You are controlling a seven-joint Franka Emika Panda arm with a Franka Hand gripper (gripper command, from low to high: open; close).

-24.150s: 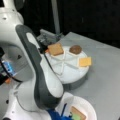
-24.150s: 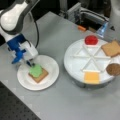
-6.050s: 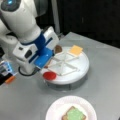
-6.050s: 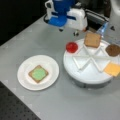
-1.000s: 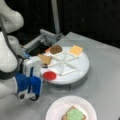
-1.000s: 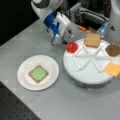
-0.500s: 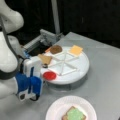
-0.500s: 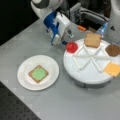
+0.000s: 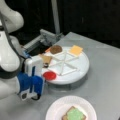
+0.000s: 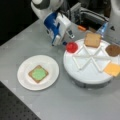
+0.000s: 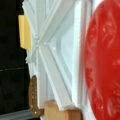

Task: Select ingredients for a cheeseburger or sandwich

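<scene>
**Gripper at tomato, tray edge**

Gripper (image 10: 65, 43) seen low beside divided tray (image 10: 82, 75), at the red tomato (image 10: 71, 47) on its rim; tip appeared to touch or just reach it. Jaw state: open, fingers hidden behind blue housing in a front view (image 9: 37, 96). Tomato filled the right side of the wrist view (image 11: 103, 62), very close. Elsewhere on tray: toast (image 10: 92, 39), patty (image 10: 113, 50), cheese (image 10: 113, 69), each on the rim. Apart from tray, plate (image 10: 23, 80) carried toast with lettuce (image 10: 38, 74) on top. Grey rail (image 9: 41, 40) lay behind tray. Since one second earlier: little shift in arm, no visible shift in pieces.
</scene>
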